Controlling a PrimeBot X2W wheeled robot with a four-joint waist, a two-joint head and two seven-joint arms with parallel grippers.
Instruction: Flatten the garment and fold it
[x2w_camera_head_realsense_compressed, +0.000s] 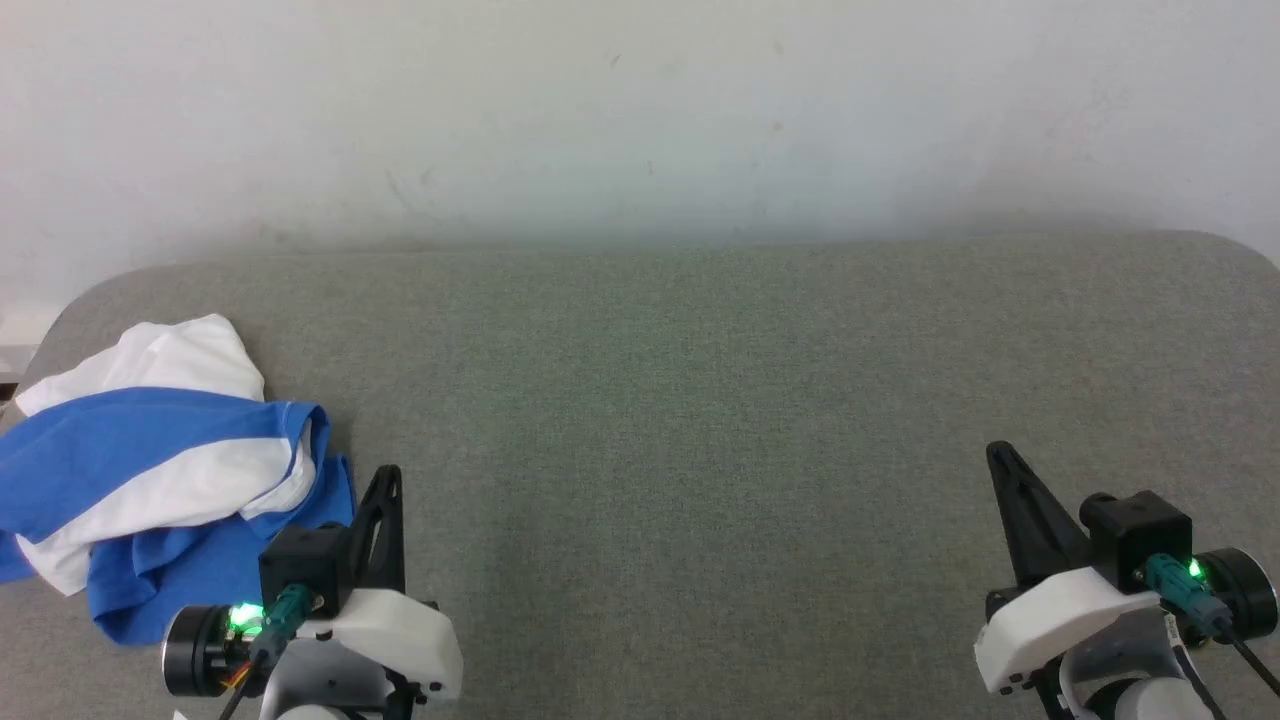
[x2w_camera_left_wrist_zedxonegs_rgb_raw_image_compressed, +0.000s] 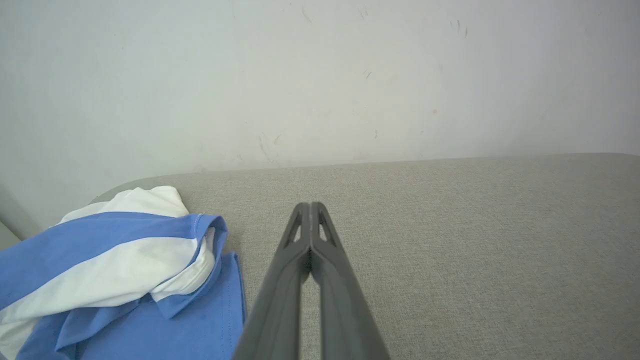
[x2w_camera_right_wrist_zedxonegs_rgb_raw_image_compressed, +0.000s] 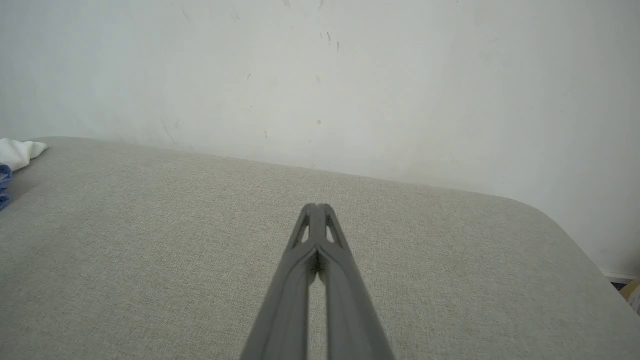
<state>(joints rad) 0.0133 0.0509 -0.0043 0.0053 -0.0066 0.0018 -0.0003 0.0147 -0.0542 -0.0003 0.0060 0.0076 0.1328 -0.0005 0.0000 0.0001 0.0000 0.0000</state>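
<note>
The garment (x2w_camera_head_realsense_compressed: 160, 470) lies crumpled in a blue and white heap at the left end of the grey fabric surface (x2w_camera_head_realsense_compressed: 700, 400). Its print is hidden in the folds. My left gripper (x2w_camera_head_realsense_compressed: 390, 472) hovers just right of the heap, shut and empty. The left wrist view has the garment (x2w_camera_left_wrist_zedxonegs_rgb_raw_image_compressed: 120, 275) at lower left, beside the closed left gripper (x2w_camera_left_wrist_zedxonegs_rgb_raw_image_compressed: 310, 205). Far to the right, my right gripper (x2w_camera_head_realsense_compressed: 997, 450) is shut with nothing in it. A scrap of the garment (x2w_camera_right_wrist_zedxonegs_rgb_raw_image_compressed: 15, 155) peeks in at the left edge of the right wrist view, well away from that right gripper (x2w_camera_right_wrist_zedxonegs_rgb_raw_image_compressed: 317, 206).
A pale wall (x2w_camera_head_realsense_compressed: 640, 120) rises directly behind the padded surface. The surface has rounded far corners, and its right corner (x2w_camera_right_wrist_zedxonegs_rgb_raw_image_compressed: 550, 215) drops off toward the floor. A broad stretch of grey fabric separates the two grippers.
</note>
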